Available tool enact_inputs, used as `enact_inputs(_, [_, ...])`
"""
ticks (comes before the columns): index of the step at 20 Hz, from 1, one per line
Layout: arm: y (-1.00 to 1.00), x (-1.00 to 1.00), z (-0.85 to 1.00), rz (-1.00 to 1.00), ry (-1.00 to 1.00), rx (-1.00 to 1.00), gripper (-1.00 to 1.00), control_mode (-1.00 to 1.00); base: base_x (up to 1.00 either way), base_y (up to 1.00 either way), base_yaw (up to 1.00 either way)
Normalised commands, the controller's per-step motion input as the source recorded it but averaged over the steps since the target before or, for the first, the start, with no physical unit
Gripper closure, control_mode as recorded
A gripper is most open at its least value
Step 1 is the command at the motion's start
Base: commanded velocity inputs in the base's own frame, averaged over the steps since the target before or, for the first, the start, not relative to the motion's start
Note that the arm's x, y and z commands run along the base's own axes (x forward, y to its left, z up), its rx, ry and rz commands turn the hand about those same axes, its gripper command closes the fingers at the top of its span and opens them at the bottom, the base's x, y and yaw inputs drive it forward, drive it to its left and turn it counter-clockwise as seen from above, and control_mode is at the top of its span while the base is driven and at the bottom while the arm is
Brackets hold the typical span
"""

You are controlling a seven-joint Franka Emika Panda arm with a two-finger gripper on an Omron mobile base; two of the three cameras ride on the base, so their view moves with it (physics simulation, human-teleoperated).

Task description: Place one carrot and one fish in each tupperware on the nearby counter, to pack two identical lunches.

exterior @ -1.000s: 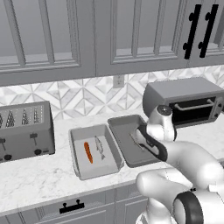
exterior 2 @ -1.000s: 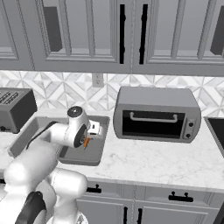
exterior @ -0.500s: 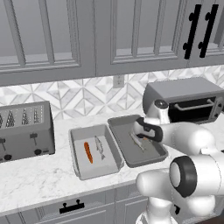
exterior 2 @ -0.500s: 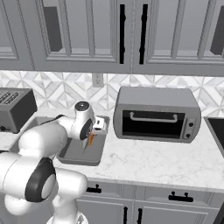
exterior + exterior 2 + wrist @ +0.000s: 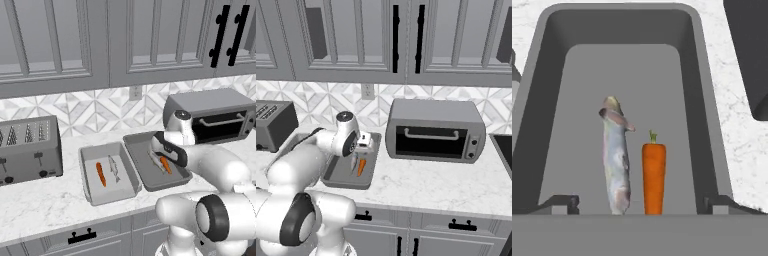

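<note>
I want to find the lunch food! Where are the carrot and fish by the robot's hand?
carrot (image 5: 654, 177), hand view, middle of its orange body.
fish (image 5: 616, 165), hand view, middle of its silvery body.

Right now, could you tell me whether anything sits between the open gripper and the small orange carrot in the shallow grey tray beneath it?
Nothing visible does. The gripper hangs open over the right grey tray, and the orange carrot lies free on the tray floor beside the silvery fish.

Kitchen: toaster (image 5: 29, 150), marble counter (image 5: 456, 185)

Two tupperware trays (image 5: 95, 192) (image 5: 137, 155), two carrots (image 5: 101, 174) (image 5: 165, 164), two fish (image 5: 114, 168) (image 5: 155, 160), one toaster (image 5: 27, 150), one toaster oven (image 5: 212, 117).
</note>
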Motion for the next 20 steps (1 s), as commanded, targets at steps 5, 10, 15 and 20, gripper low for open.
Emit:
enact_inputs(5, [0.41, -1.00, 0.42, -0.01, 0.00, 0.00, -1.00, -1.00, 0.00, 0.00, 0.00])
enact_inputs(10, [0.70, -0.87, 0.78, -0.01, -0.03, 0.00, -1.00, -1.00, 0.00, 0.00, 0.00])
enact_inputs(15, [0.49, -0.49, 0.82, 0.00, 0.00, 0.00, -1.00, -1.00, 0.00, 0.00, 0.00])
enact_inputs(20, [0.10, -0.44, 0.58, 0.00, -0.01, 0.00, -1.00, -1.00, 0.00, 0.00, 0.00])
